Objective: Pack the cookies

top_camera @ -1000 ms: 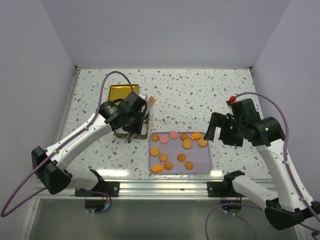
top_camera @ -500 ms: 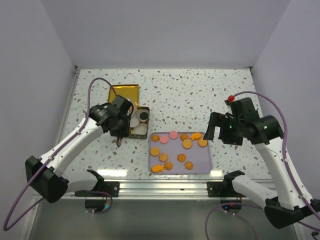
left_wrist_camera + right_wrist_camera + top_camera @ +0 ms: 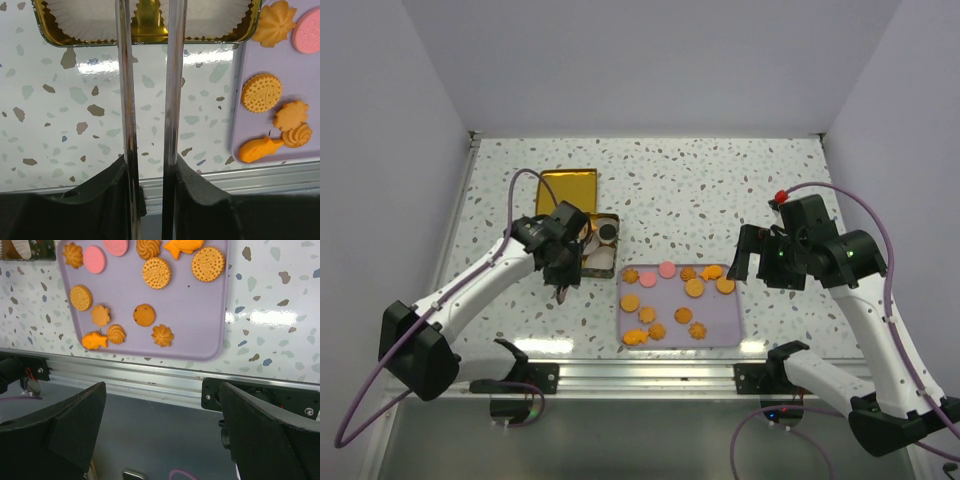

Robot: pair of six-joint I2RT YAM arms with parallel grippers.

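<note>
left pincer partly open, holding metal tongs, by the tin; right pincer spread wide near the cookies on the tray

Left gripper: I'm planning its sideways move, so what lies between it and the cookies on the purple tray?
Only bare speckled tabletop. The left wrist view shows nothing between the left gripper and the cookies on the tray.

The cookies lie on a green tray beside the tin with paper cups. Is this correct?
Not quite. The tray is pale purple, not green; the right wrist view shows it. The cookies do lie on it, beside the tin with paper cups.
</note>
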